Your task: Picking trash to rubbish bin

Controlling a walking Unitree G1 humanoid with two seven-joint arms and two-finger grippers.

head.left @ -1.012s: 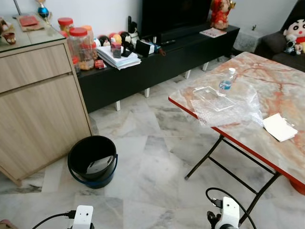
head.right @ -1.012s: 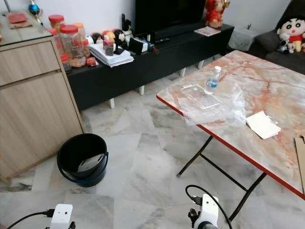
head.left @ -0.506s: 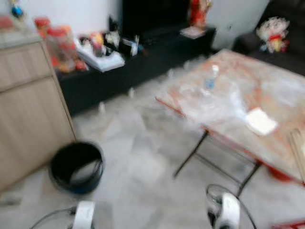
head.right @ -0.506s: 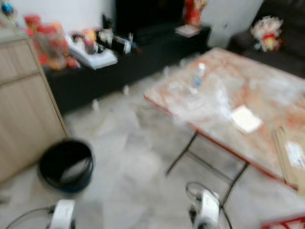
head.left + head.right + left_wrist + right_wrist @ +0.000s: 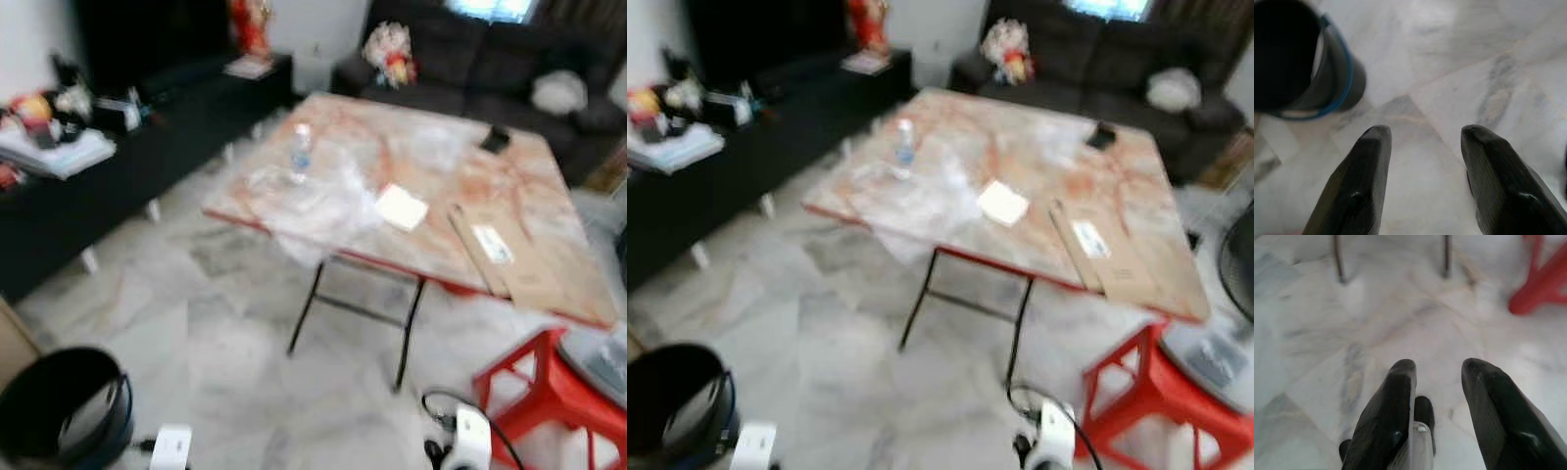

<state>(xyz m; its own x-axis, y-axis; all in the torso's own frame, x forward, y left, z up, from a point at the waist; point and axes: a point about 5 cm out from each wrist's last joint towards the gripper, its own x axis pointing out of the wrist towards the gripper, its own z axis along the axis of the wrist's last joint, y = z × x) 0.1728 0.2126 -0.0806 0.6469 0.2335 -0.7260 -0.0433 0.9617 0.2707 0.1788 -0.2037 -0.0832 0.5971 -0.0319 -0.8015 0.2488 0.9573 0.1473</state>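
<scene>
Both pincers hung low over the floor, the left pincer (image 5: pixel 1422 147) and the right pincer (image 5: pixel 1437 377) spread apart and holding nothing. The trash, a crumpled plastic sheet (image 5: pixel 313 201), lay on the table (image 5: pixel 431 245) beside a water bottle (image 5: pixel 301 149). A good next step would be walking close first. The bin (image 5: pixel 59 406) sat near the left arm. A red stool (image 5: pixel 549 387) stood off to the right.
</scene>
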